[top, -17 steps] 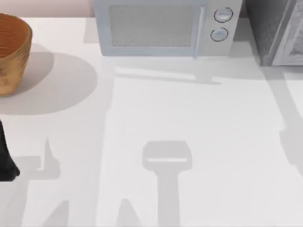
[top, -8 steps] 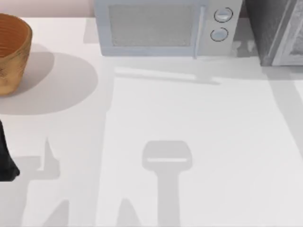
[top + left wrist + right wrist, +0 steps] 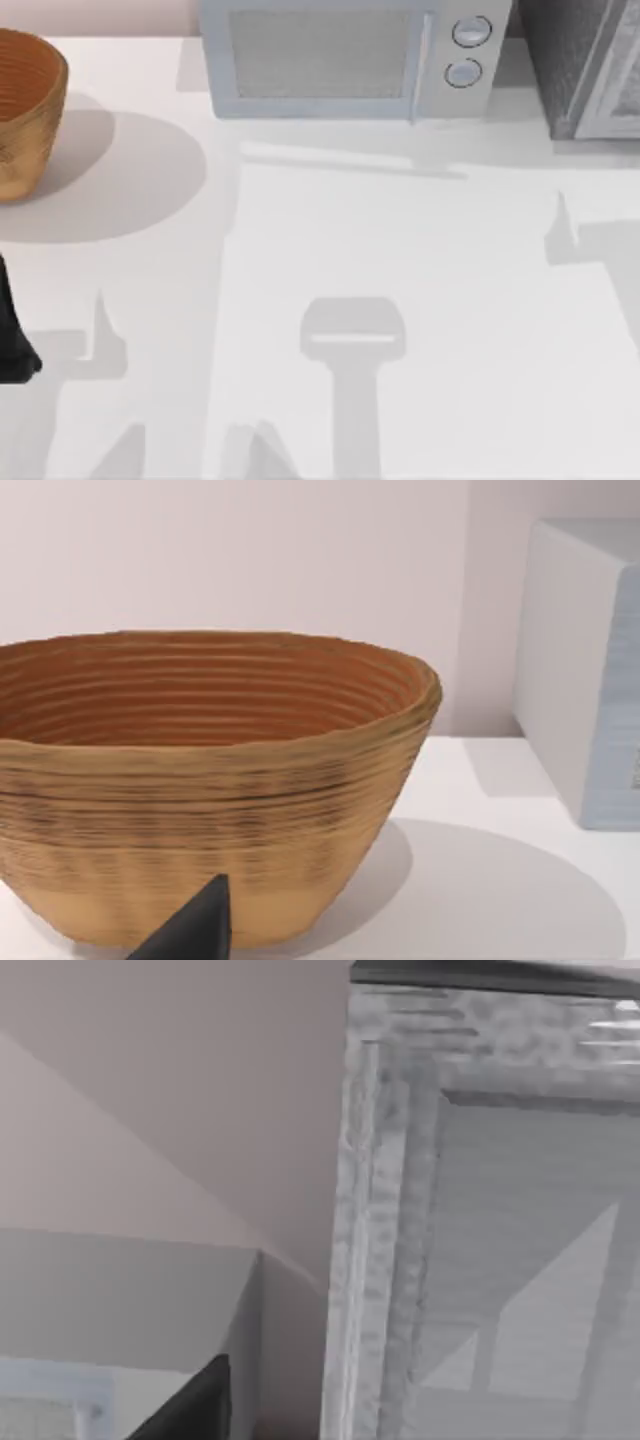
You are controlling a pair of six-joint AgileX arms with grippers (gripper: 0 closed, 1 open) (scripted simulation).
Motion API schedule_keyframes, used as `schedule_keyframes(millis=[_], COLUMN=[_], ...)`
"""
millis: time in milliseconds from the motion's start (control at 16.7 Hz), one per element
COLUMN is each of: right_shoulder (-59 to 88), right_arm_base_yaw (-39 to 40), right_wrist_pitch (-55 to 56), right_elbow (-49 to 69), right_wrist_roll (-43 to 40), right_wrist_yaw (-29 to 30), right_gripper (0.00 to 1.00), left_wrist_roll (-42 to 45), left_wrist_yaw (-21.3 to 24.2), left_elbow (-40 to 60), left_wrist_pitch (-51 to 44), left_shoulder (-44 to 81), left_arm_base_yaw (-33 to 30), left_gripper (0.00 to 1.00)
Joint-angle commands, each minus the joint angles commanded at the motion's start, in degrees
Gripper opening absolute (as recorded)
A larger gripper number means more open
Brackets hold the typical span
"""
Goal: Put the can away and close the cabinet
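The can is out of view. The grey speckled cabinet (image 3: 575, 70) stands at the table's back right corner. In the right wrist view its framed front panel (image 3: 500, 1260) is close ahead, with a dark part of my right gripper (image 3: 190, 1405) low in that picture. My left arm (image 3: 12, 335) is parked at the table's left edge. A dark tip of my left gripper (image 3: 190, 935) points at the wooden bowl (image 3: 210, 780).
A big ribbed wooden bowl (image 3: 25, 110) sits at the back left. A pale microwave (image 3: 345, 60) stands at the back middle, next to the cabinet. The white table (image 3: 400, 250) carries arm shadows at the right and along the front.
The shadow at the table's right has shifted, from a band at the right edge to a pointed shape farther in. The left arm, bowl and microwave have not moved.
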Motion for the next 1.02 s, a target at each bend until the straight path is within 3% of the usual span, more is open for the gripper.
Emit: schedule_keyframes(millis=[240,480,660,1020], right_shoulder=[-18.0,-30.8,-35.6,-35.9], right_arm_base_yaw=[-0.9,-1.5,-1.8,-1.6], right_wrist_pitch=[4.8,8.0,9.1,9.2], right_elbow=[-25.1,-40.9,-46.6,-47.2], right_wrist_roll=[0.8,1.8,2.4,2.4], right_wrist_yaw=[-0.1,0.4,0.8,0.8], right_gripper=[1.0,1.0,1.0,1.0], left_wrist_roll=[0.0,0.0,0.0,0.0], left_wrist_yaw=[0.0,0.0,0.0,0.0], left_elbow=[0.0,0.0,0.0,0.0], left_wrist_pitch=[0.0,0.0,0.0,0.0], left_shoulder=[0.0,0.0,0.0,0.0], left_arm_base_yaw=[0.0,0.0,0.0,0.0], left_gripper=[1.0,1.0,1.0,1.0])
